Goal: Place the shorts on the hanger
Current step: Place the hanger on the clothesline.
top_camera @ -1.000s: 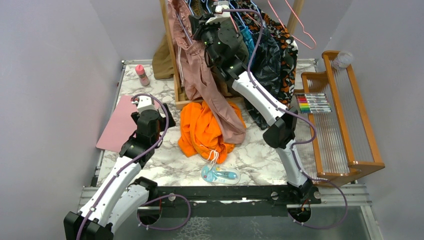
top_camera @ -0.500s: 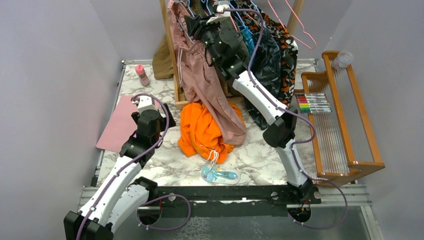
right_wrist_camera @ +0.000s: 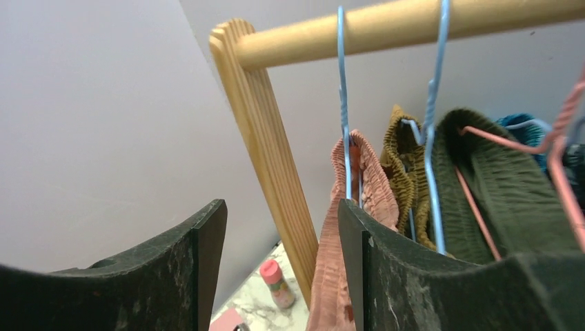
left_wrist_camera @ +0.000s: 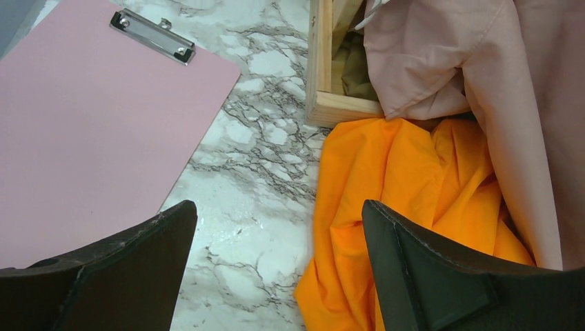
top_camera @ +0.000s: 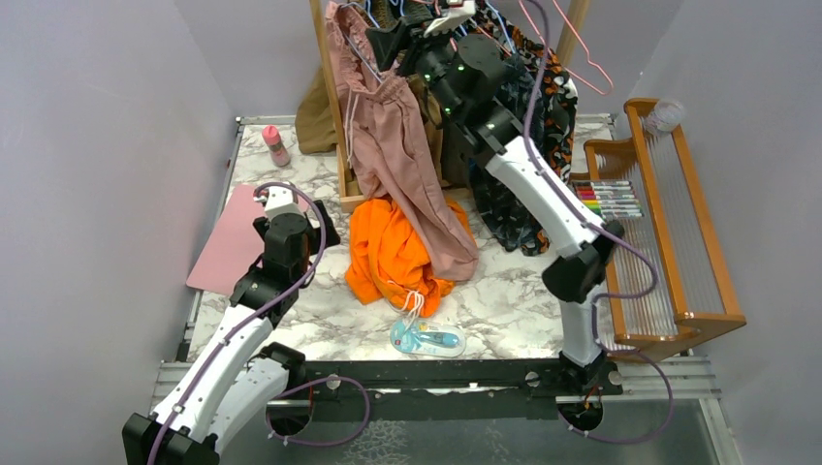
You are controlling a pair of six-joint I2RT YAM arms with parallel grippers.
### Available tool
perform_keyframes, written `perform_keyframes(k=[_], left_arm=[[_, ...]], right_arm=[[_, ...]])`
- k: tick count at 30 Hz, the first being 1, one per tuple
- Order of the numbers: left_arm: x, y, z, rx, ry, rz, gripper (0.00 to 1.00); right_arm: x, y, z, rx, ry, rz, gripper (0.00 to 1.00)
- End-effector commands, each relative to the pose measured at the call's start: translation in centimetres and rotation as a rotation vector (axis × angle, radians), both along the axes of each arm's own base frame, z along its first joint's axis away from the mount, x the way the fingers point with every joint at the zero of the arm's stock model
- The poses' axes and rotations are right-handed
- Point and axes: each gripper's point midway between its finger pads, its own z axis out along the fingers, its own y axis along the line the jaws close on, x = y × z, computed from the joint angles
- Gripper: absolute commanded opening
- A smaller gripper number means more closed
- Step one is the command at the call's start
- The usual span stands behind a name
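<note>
Up under the wooden rail at the counter's far edge, the right tool gapes empty beside the shorts, draped on the hanger among crowded garments; its arm stretches high. Left tool, apart, hovers between clipboard and orange shorts.
</note>
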Motion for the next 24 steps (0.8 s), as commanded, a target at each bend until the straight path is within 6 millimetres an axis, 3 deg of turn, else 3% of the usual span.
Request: perform_keyframes(k=[1, 6, 14, 20, 24], left_arm=[[-0.1, 0.2, 0.6, 0.002, -0.029, 0.005, 0.92], [-0.1, 0.4, 0.6, 0.012, -0.032, 0.012, 0.93], [1.9, -0.8, 1.6, -0.022, -0.019, -0.032, 0.97], [5.2, -0.1, 3.7, -0.175, -0.027, -0.009, 0.97], [8.6, 0.4, 6.0, -0.300, -0.077, -0.011, 0.97]], right_arm=[[-4.7, -3.3, 2.9, -0.060, 0.007, 0.029, 0.63], [-8.0, -4.6, -2.0, -0.210, 0.108, 0.104, 0.63], [-12.1, -8.7, -11.1, -0.313, 0.240, 0.088, 0.63], [-14.6, -11.1, -13.7, -0.326, 0.255, 0.086, 0.63], [-15.9, -12.2, -14.6, -0.323, 0.262, 0.087, 0.63]])
